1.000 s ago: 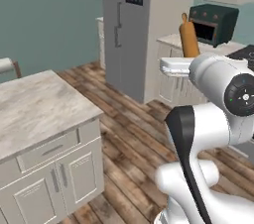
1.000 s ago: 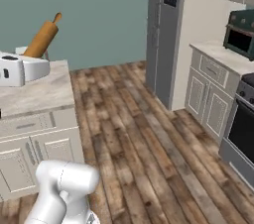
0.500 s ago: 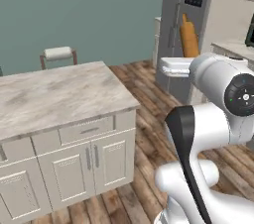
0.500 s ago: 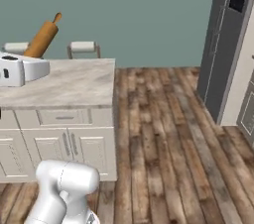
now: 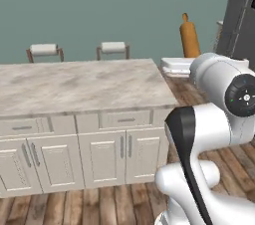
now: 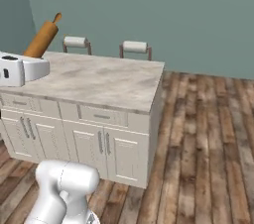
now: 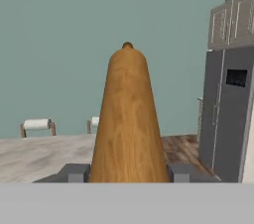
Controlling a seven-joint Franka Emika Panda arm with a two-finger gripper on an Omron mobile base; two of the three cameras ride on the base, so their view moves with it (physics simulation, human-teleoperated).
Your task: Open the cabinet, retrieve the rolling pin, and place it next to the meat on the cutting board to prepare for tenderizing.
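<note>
My gripper (image 5: 185, 57) (image 6: 33, 56) (image 7: 127, 171) is shut on the rolling pin (image 5: 189, 36) (image 6: 42, 38) (image 7: 127, 119), an orange-brown wooden cylinder with a small knob at its far end. The pin sticks up and forward out of the hand, tilted, above the right end of the kitchen island (image 5: 84, 84) (image 6: 99, 80). In the hand view its body hides the middle of the scene, and the grey fingers (image 7: 74, 172) press on either side of its base. The cabinet, the cutting board and the meat are out of view.
The island has a marbled top and cream doors and drawers (image 5: 104, 149) (image 6: 99, 139). Two stools (image 5: 44, 50) (image 6: 135, 46) stand behind it against the teal wall. A tall grey fridge (image 7: 228, 114) (image 5: 241, 15) stands at the right, with shut wall units (image 7: 230, 17) above. Wooden floor (image 6: 208, 139) lies right of the island.
The whole picture has swung: the base has turned, so the fridge and counters slid off to the right and the island now lies ahead. The rolling pin stays held the same way.
</note>
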